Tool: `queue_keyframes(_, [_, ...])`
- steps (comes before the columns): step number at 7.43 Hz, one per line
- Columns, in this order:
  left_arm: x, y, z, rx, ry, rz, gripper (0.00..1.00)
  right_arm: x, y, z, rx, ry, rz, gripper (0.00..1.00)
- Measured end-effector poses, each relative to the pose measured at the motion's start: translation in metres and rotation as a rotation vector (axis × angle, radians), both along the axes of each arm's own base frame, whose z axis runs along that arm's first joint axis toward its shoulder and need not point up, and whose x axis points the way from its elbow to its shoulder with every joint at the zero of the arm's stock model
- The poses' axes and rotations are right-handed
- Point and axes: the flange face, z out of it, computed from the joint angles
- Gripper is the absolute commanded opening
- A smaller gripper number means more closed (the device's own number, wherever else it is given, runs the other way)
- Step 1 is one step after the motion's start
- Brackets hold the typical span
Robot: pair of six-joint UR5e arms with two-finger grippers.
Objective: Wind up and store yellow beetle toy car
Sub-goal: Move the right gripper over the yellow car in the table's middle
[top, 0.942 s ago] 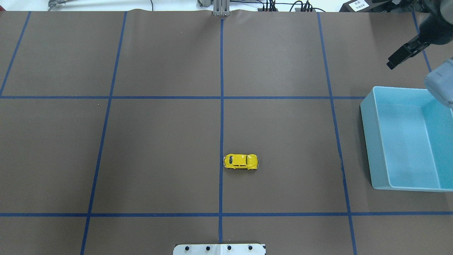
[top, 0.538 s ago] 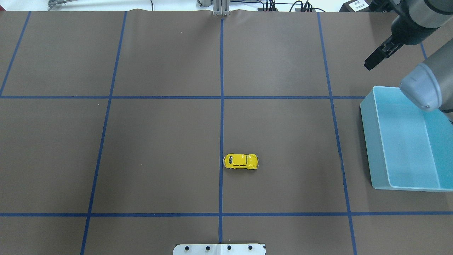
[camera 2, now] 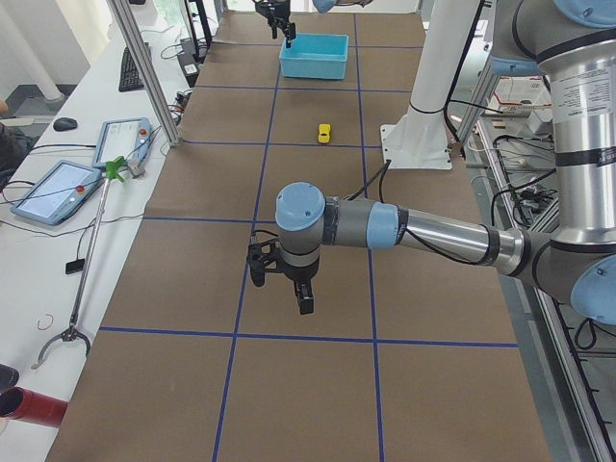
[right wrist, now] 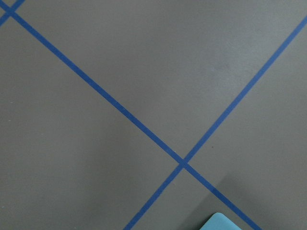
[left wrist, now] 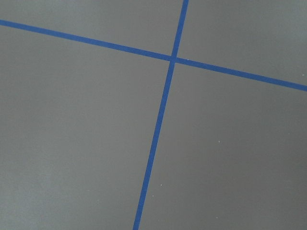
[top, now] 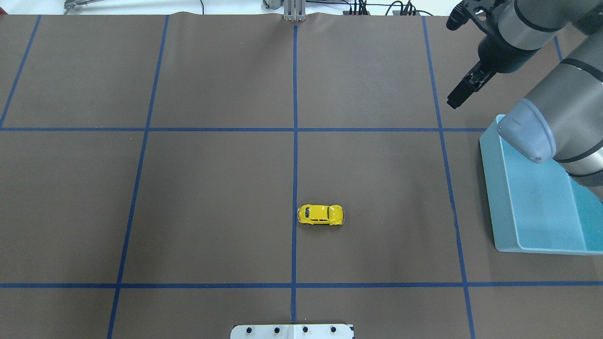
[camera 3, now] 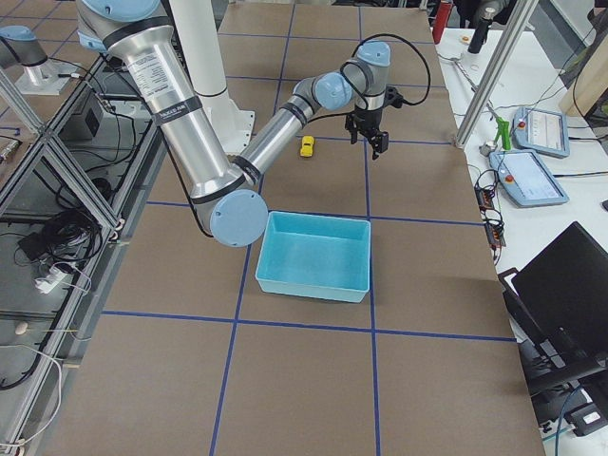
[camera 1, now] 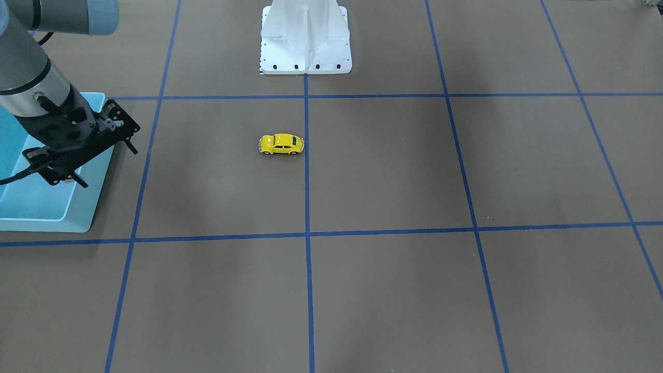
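The yellow beetle toy car (top: 321, 214) stands on its wheels on the brown table, just right of the centre blue line; it also shows in the front view (camera 1: 281, 144). My right gripper (top: 454, 99) hangs above the table beyond the blue bin's (top: 490, 179) far left corner, well away from the car. In the front view the right gripper (camera 1: 110, 168) has its fingers spread and is empty. My left gripper (camera 2: 279, 294) shows only in the exterior left view, low over the table far from the car; it is open.
The blue bin, empty where visible, sits at the table's right edge, partly under my right arm's elbow (top: 527, 136). The robot's white base plate (camera 1: 305, 36) is at the near middle edge. Blue tape lines grid the brown mat.
My right arm has swung left over the table, bringing its gripper in from the far right edge. The car and bin have not moved.
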Motion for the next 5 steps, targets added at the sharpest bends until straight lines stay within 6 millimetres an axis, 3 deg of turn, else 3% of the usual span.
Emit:
queue_keyframes(2, [0.002, 0.001, 0.0, -0.005, 0.029, 0.001, 1.0, -0.034, 0.008, -0.042, 0.076, -0.062, -0.104, 1.0])
queue_keyframes(5, [0.002, 0.001, 0.002, -0.011, 0.034, 0.0, 1.0, -0.077, 0.018, -0.055, 0.326, -0.06, -0.357, 0.96])
